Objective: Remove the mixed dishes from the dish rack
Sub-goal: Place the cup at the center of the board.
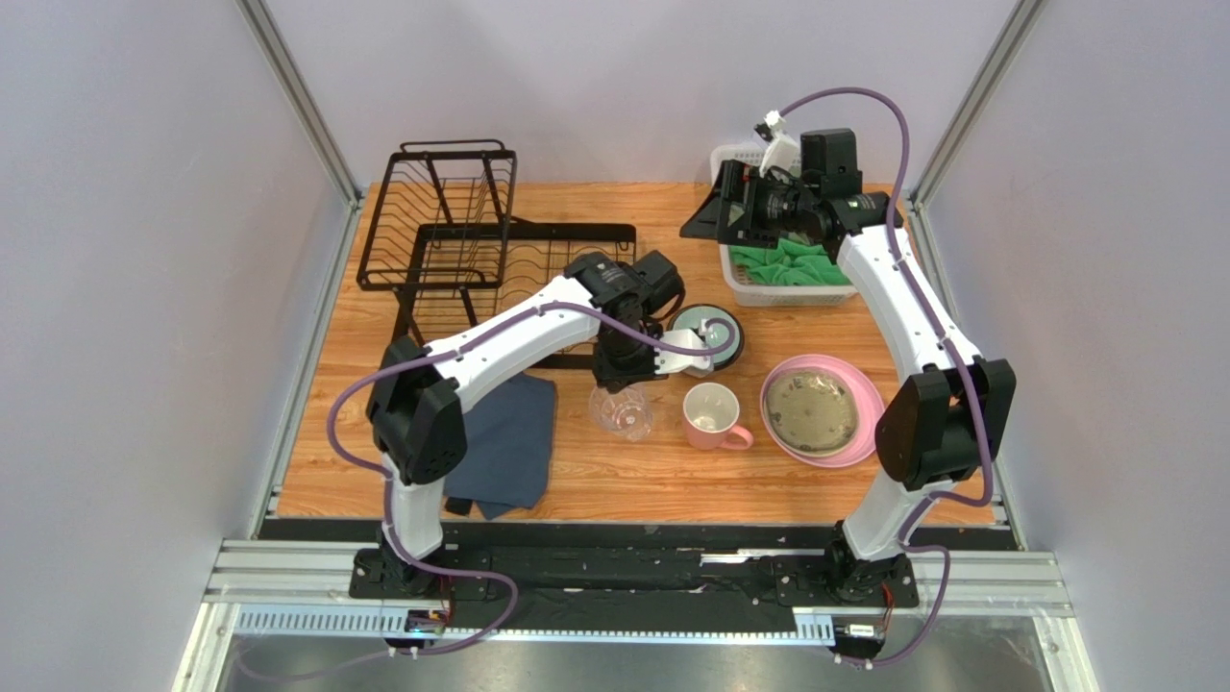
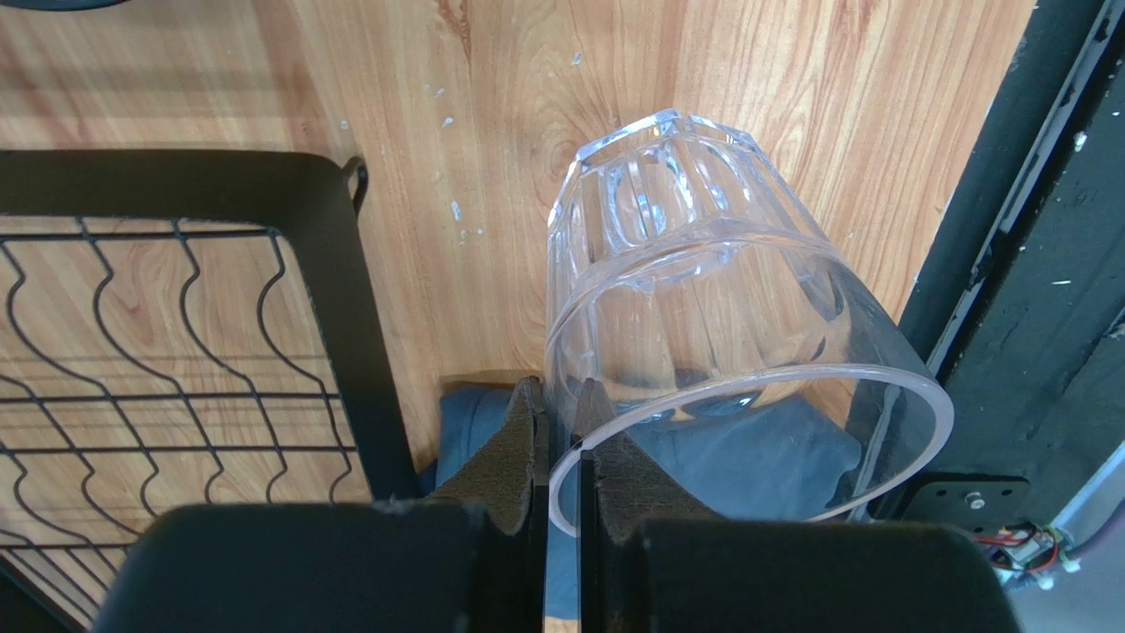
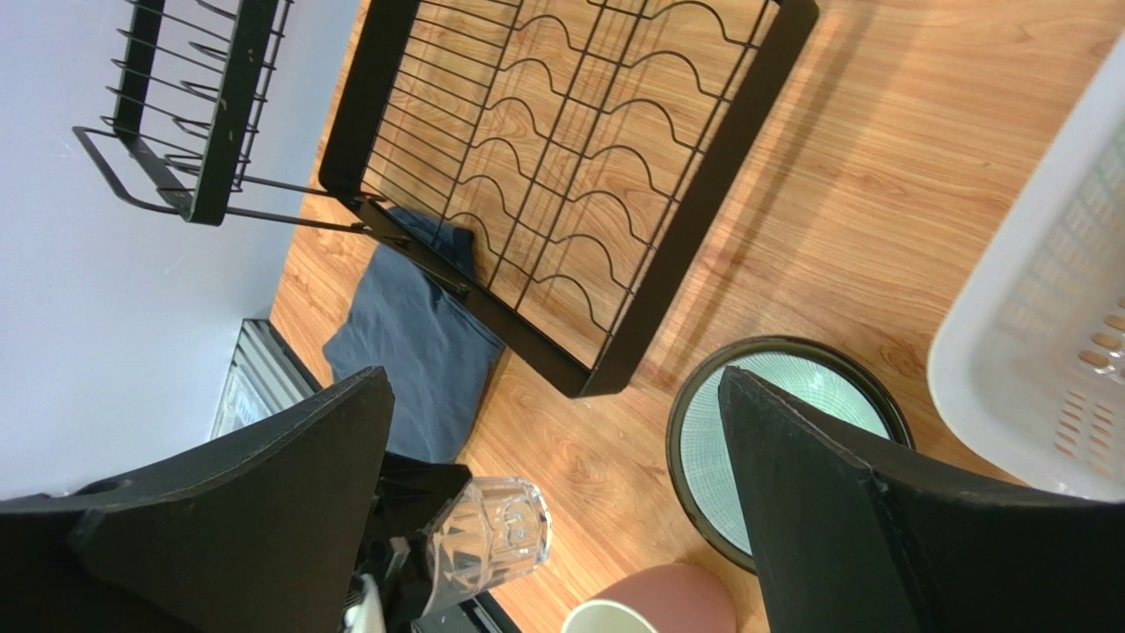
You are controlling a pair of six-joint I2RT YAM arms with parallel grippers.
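**A:** What lay on the desk [image 1: 650, 483]?

**B:** The black dish rack [image 1: 448, 238] filled the upper left of the top view. The white basket [image 1: 787, 289] of green cloths sat at upper right, under the right arm. A blue-grey cloth [image 1: 508, 444] lay at lower left, partly beneath the left arm.

**A:** And the dishes?

**B:** All were off the rack. The pink plate [image 1: 872, 415] sat right of centre with the cream plate [image 1: 813, 407] on it. The bowl [image 1: 722, 329] was up and left of them, crossed by the left arm's cable. The pink mug [image 1: 711, 414] stood just left of the plates.

**A:** The glass?

**B:** The clear glass [image 1: 624, 411] was at centre frame, just left of the mug and tilted. The left tool [image 2: 561, 455] pinched its rim, one finger inside and one outside. Whether it touched the desk, I couldn't tell.

**A:** The right tool?

**B:** The right tool [image 3: 555, 396] stood wide and held nothing. It was raised over the basket, well apart from the dishes.
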